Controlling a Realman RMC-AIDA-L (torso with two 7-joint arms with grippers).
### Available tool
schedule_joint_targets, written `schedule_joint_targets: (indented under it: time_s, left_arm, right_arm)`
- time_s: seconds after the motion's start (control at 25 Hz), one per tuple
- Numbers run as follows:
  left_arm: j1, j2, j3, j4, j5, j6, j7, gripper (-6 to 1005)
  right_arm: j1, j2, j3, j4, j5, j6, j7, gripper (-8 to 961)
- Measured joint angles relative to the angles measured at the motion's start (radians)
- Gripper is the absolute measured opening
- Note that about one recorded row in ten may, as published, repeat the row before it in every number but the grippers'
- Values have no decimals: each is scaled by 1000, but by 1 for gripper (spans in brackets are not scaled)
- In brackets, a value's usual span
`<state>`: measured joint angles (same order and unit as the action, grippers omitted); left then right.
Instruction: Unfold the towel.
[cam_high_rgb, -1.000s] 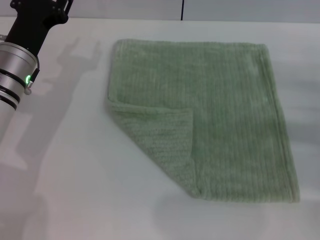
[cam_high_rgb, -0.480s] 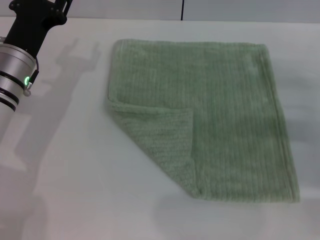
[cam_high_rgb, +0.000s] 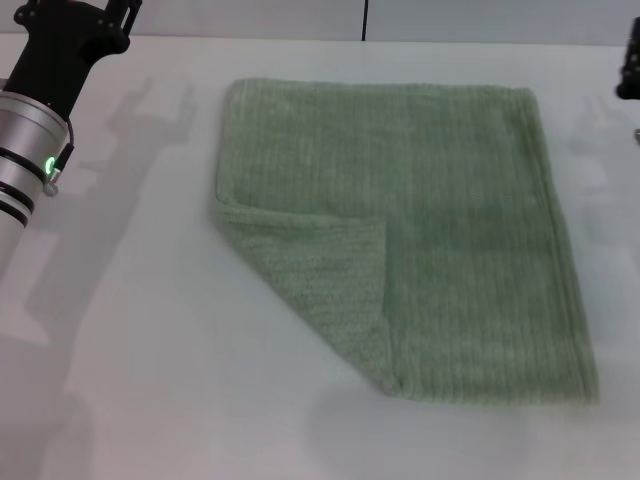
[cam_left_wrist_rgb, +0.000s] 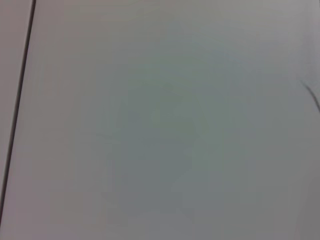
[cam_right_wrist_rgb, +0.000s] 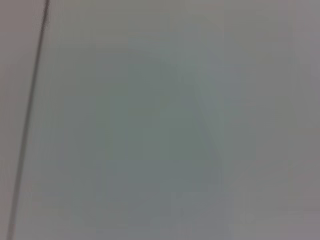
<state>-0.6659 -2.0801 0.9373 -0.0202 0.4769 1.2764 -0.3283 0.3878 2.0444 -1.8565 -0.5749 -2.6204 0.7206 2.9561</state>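
The pale sage-green towel lies flat on the white table in the head view, right of centre. Its near left corner is folded over onto the cloth as a triangular flap. My left arm is at the far left, well apart from the towel; its gripper is cut off by the top edge. A dark bit of my right arm shows at the far right edge, beyond the towel's far right corner. Both wrist views show only bare pale surface.
The table's far edge runs along the top of the head view, with a dark vertical seam behind it. A thin dark line crosses the left wrist view, and another line crosses the right wrist view.
My left arm has drawn slightly further to the left. A dark part of my right arm has come into view at the far right edge. The towel has not moved.
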Motion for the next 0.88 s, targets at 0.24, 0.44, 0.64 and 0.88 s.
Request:
schedule_joint_targets:
  time_s: [0.24, 0.44, 0.64, 0.88]
  left_arm:
    - [3, 0, 0, 4, 0, 0, 1, 550]
    - [3, 0, 0, 5, 0, -2, 6, 547]
    - [-1, 0, 0, 6, 0, -6, 8, 544]
    - [-6, 0, 0, 8, 0, -8, 9, 541]
  right_arm:
    - [-45, -14, 8, -204, -93, -270, 0, 130]
    - [-83, -6, 67, -355, -143, -446, -1, 23]
    - [-94, -5, 107, -488, -146, -675, -9, 1]
    - [-81, -4, 160, -618, -147, -941, -16, 1]
